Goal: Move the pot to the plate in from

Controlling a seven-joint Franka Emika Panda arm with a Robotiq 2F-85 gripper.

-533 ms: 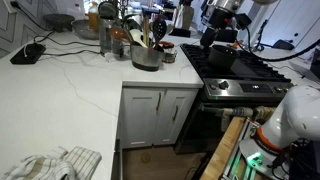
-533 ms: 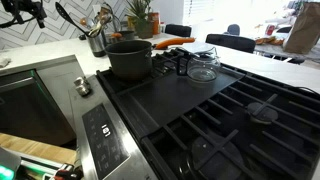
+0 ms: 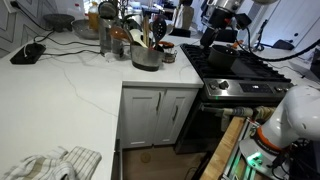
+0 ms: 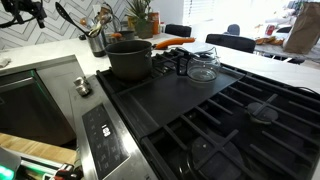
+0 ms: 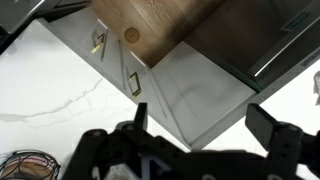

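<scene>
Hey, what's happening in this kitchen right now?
A robot arm is meant to move the pot, but nothing is touching it. The pot sits on the stove near the back corner. In the wrist view, the gripper is open and empty, with its fingers spread wide, looking down at the white counter and the cabinet doors beside the stove. The pot has not been picked up yet.

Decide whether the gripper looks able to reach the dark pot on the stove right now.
Probably yes: the pot stands open-topped on the stove, nothing over it, and the gripper is open and empty; but its wrist view shows countertop, so it must travel first.
</scene>
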